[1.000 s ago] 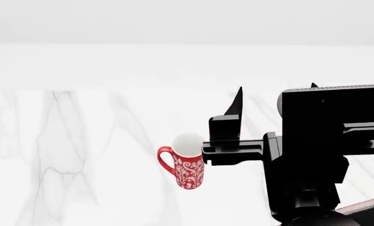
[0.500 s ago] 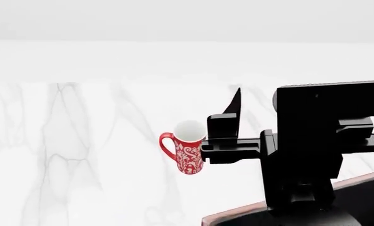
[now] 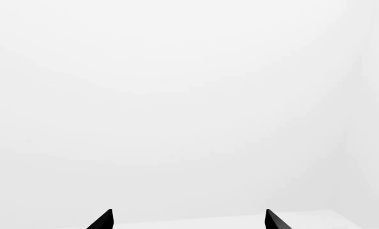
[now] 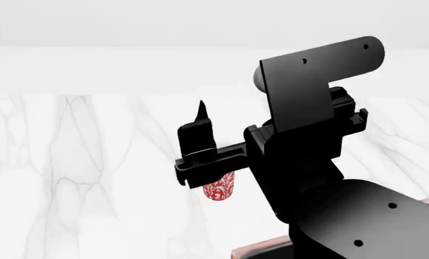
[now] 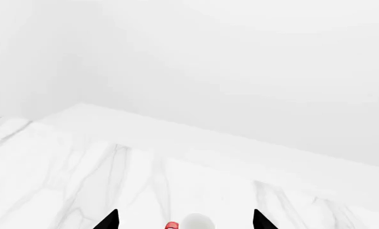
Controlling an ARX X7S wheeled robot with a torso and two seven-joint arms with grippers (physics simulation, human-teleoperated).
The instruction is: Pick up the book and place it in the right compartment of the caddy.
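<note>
The book is not in any view. Of the caddy I see only a strip of reddish-brown rim [image 4: 261,250] at the bottom of the head view, below my right arm. My right gripper [image 5: 186,222] is open and empty, its two black tips wide apart, with the red-and-white mug [image 5: 197,222] on the table between them in the wrist view. In the head view one of its fingers [image 4: 198,125] points up, and the arm hides most of the mug [image 4: 220,192]. My left gripper [image 3: 189,221] is open and empty, facing a blank white wall.
The white marble table [image 4: 84,178] stretches left and back to a white wall. My right arm's black body [image 4: 322,162] fills the middle and right of the head view and hides what lies behind it.
My right arm has risen and swung left in the head view, now covering most of the mug. The caddy rim at the bottom edge was already in view.
</note>
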